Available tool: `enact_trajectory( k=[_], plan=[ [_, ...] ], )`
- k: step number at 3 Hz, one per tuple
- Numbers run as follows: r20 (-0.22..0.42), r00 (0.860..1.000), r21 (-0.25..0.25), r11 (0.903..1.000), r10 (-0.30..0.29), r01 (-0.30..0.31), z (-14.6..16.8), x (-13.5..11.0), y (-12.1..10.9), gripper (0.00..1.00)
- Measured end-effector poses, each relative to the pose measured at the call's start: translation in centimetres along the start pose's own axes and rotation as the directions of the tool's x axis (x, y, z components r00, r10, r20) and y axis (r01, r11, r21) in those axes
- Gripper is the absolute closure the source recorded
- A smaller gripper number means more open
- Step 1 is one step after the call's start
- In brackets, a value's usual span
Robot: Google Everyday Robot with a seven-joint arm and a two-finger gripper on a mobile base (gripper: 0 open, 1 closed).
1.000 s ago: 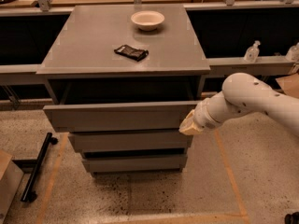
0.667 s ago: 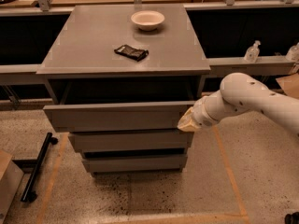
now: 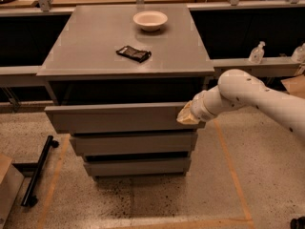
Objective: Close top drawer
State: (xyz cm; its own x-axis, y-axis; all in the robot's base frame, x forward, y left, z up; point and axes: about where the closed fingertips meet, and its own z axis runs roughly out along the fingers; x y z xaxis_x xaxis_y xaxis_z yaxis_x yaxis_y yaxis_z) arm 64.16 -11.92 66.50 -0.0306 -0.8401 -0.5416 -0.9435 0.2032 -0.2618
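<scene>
The top drawer [image 3: 114, 117] of the grey cabinet [image 3: 95, 56] stands pulled out toward me, its plain flat front ahead of the two lower drawer fronts. A dark gap shows between it and the cabinet top. My gripper [image 3: 187, 116] sits at the right end of the drawer front, against its face, at the end of my white arm [image 3: 252, 94] that comes in from the right.
A white bowl [image 3: 150, 20] and a dark flat packet [image 3: 134, 53] lie on the cabinet top. The two lower drawers [image 3: 133, 144] are below. A black bar [image 3: 38, 171] lies on the floor at left. Bottles [image 3: 256, 52] stand on the right shelf.
My gripper has shifted slightly left along the right end of the drawer front. The drawer looks much the same as before.
</scene>
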Motion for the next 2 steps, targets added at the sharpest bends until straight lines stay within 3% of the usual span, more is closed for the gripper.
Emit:
enact_trajectory(
  k=[1,2],
  plan=[
    [0.001,1.0,-0.004,1.0,-0.001,0.001,0.21,-0.05,0.12,0.59],
    [-0.025,1.0,-0.005,1.0,-0.005,0.005,0.21,0.1,0.81,0.5]
  ],
)
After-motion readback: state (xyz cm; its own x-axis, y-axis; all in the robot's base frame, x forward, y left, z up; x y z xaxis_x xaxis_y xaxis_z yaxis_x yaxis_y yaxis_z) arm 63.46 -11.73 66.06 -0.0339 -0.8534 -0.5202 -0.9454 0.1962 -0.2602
